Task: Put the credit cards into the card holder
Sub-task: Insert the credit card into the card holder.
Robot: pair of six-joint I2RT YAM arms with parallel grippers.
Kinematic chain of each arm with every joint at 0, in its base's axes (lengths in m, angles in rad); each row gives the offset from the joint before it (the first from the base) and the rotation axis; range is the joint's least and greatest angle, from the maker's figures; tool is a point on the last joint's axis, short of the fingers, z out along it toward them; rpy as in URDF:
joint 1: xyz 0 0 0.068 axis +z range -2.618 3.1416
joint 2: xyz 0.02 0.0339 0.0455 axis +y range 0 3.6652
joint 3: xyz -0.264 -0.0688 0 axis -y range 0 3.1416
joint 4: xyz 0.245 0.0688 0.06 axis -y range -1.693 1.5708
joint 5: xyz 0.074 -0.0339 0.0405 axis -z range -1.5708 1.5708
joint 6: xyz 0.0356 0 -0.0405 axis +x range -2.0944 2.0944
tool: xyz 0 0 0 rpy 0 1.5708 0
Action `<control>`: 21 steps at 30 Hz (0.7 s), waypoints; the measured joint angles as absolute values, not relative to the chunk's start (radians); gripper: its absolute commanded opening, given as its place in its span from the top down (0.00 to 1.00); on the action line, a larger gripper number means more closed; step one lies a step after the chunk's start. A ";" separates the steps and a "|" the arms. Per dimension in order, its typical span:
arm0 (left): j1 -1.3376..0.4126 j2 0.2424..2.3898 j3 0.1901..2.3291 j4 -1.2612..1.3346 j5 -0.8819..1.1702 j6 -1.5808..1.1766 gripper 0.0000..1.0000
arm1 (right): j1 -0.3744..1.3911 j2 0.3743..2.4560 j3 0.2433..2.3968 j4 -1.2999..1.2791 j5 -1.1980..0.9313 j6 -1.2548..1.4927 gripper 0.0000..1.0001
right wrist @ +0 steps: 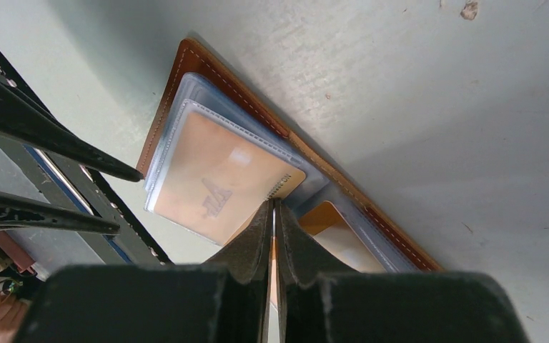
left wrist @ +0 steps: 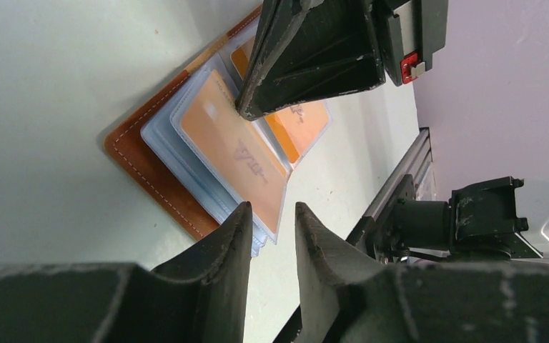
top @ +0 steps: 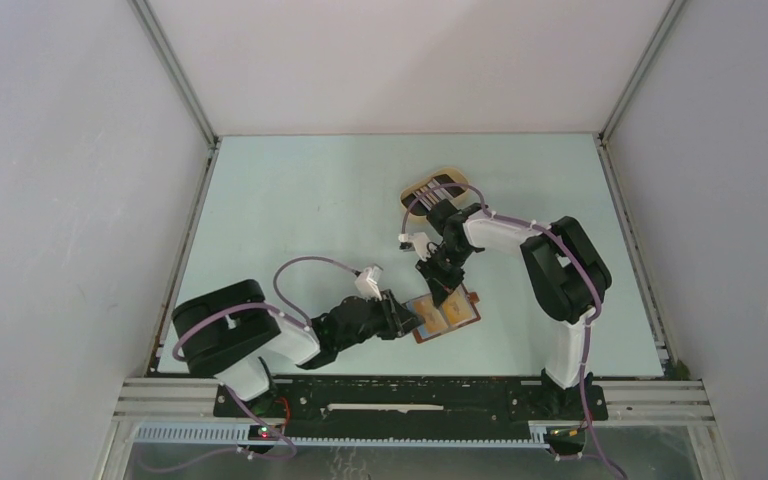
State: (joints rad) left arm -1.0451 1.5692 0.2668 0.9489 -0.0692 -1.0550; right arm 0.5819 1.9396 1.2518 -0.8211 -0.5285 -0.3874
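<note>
Right gripper (right wrist: 272, 209) pinched closed over card holder (right wrist: 221, 171) (any card hidden); left gripper (left wrist: 273, 211) parted.

Front of desk: the reddish-brown leather folding card holder (top: 447, 314) lies open on the pale flat desk (top: 290, 200), near the front edge, right of centre.
Inside: clear plastic card sleeves (right wrist: 218, 179) lie stacked in the card holder.
Behind: the beige oval tray (top: 447, 172) sits well behind the card holder.
On tray: dark thin plastic credit cards (top: 430, 188) lie in it.
Left edge: the left jaws stand apart at the sleeves' edge.
Above: the right jaws, pressed together, meet the sleeves from behind.
</note>
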 measured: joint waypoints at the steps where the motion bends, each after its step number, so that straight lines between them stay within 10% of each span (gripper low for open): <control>1: -1.045 1.582 0.267 0.965 -0.067 -1.059 0.66 | 0.582 1.940 1.252 -0.822 -0.529 -0.387 0.90; 21: -1.045 1.578 0.237 0.978 -0.103 -1.100 0.59 | 0.583 1.942 1.253 -0.823 -0.529 -0.384 0.90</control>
